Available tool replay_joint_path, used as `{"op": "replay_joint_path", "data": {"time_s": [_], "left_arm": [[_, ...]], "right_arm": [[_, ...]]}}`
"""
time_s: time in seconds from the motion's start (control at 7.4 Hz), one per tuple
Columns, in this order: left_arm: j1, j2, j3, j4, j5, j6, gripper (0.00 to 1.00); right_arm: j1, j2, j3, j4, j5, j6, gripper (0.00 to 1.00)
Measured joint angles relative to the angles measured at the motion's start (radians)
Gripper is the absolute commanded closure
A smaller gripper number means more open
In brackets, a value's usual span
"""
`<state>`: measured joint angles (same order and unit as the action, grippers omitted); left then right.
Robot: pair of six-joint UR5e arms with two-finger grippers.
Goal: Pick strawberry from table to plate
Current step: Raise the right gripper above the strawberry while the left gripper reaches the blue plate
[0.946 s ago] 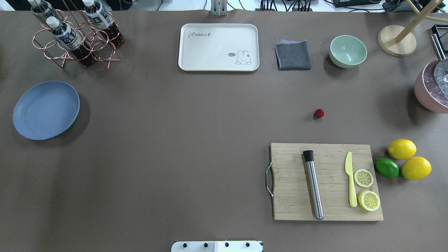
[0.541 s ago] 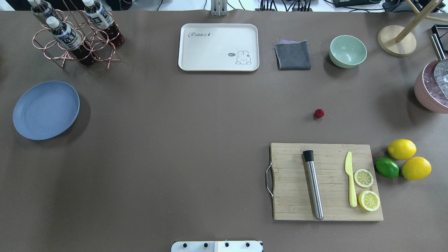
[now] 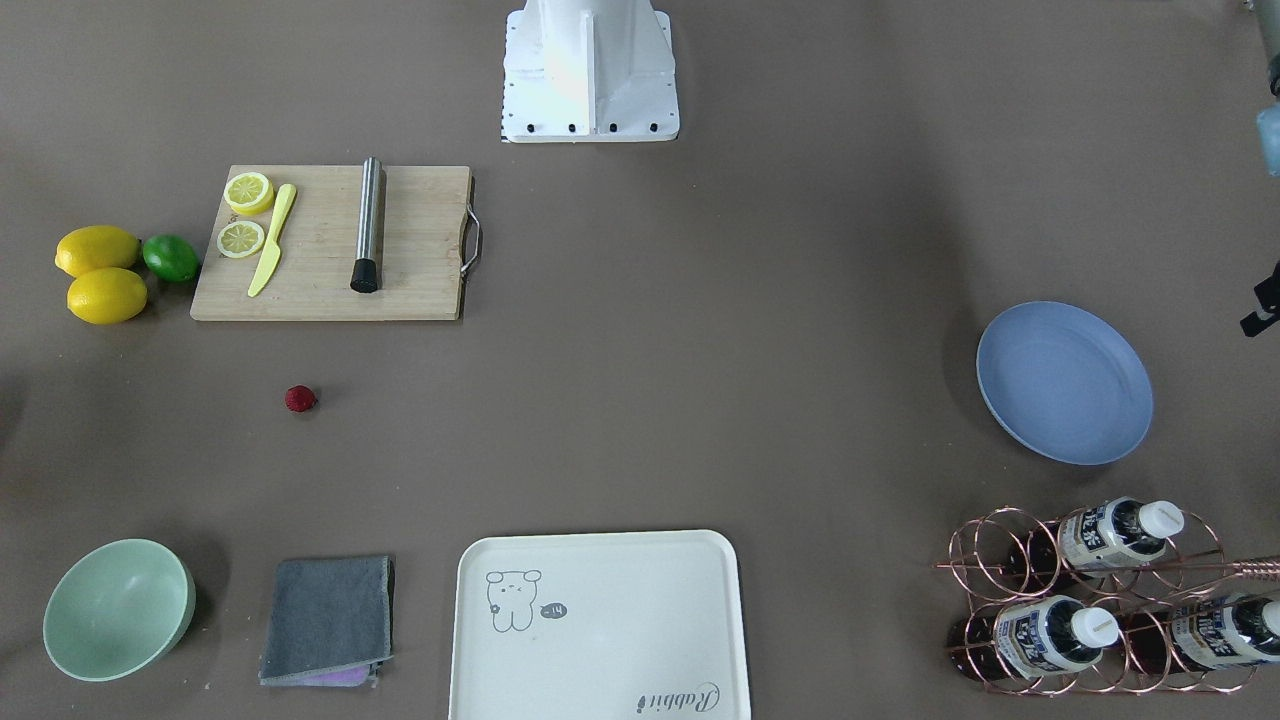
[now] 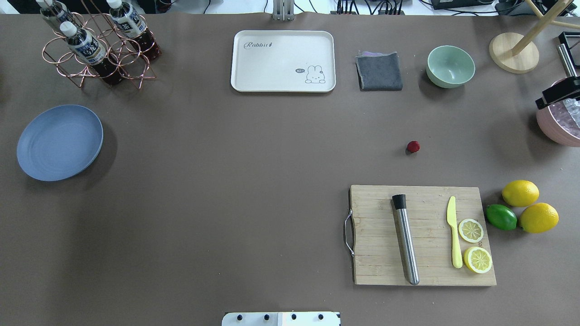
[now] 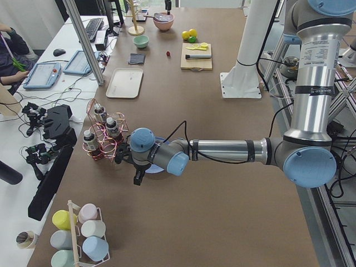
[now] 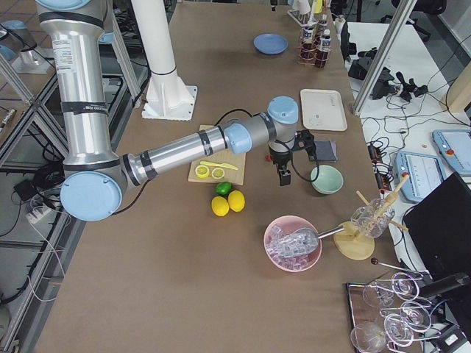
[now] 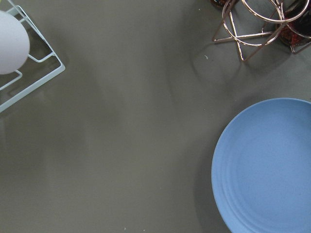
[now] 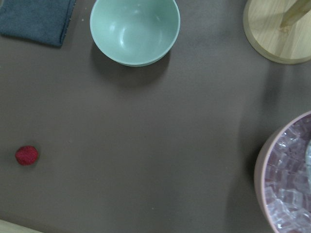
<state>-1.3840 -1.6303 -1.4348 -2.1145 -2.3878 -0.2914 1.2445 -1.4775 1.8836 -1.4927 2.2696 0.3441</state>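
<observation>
Overhead: a black part of the right tool (image 4: 556,96) now pokes in at the right edge, over the pink bowl (image 4: 559,131) of ice, where half a second ago only the bowl showed (the arm is coming in, I judge, and the pick has not begun). The strawberry (image 4: 413,146) has not moved. It lies alone on the bench (image 4: 253,149), between the board (image 4: 423,235) and the green bowl (image 4: 450,66), well apart from that tool. The plate (image 4: 59,142) sits bare near the left edge. Too little of the tool shows to tell how far open it is.

Front-facing: the left tool (image 3: 1262,300) is a black sliver at the right edge, just past the plate, and I cannot tell its opening. The strawberry lies on the bench, on the operators' side of the board.

Exterior left: the near arm reaches low along the bench, and its tool hangs point-down beside the bottle rack (image 5: 103,133), in front of the plate. It touches nothing I can make out.

Exterior right: the near arm holds its tool point-down above the bench, near the green bowl and off the surface. From here I cannot tell whether the fingers are parted.

Left wrist: the plate fills the lower right and the rack the top right, with no fingers in view.

Right wrist: the strawberry sits at the lower left, the green bowl at the top and the pink bowl on the right. No fingers show, so this tool must first move over the berry.
</observation>
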Motion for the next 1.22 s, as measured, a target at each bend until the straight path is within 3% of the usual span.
{"op": "replay_joint_path", "data": {"time_s": [0.41,0.54,1.22], "left_arm": [[0.120,-0.091,0.160,-0.142,0.011,-0.134,0.03],[0.139,-0.106,0.185,-0.151,0.012,-0.153,0.12],[0.171,-0.108,0.280,-0.268,0.008,-0.168,0.20]], "right_arm": [[-0.122,0.051,0.020,0.072,-0.074,0.202,0.00],[-0.136,0.058,0.020,0.075,-0.084,0.214,0.00],[-0.159,0.075,0.019,0.077,-0.116,0.220,0.00]]}}
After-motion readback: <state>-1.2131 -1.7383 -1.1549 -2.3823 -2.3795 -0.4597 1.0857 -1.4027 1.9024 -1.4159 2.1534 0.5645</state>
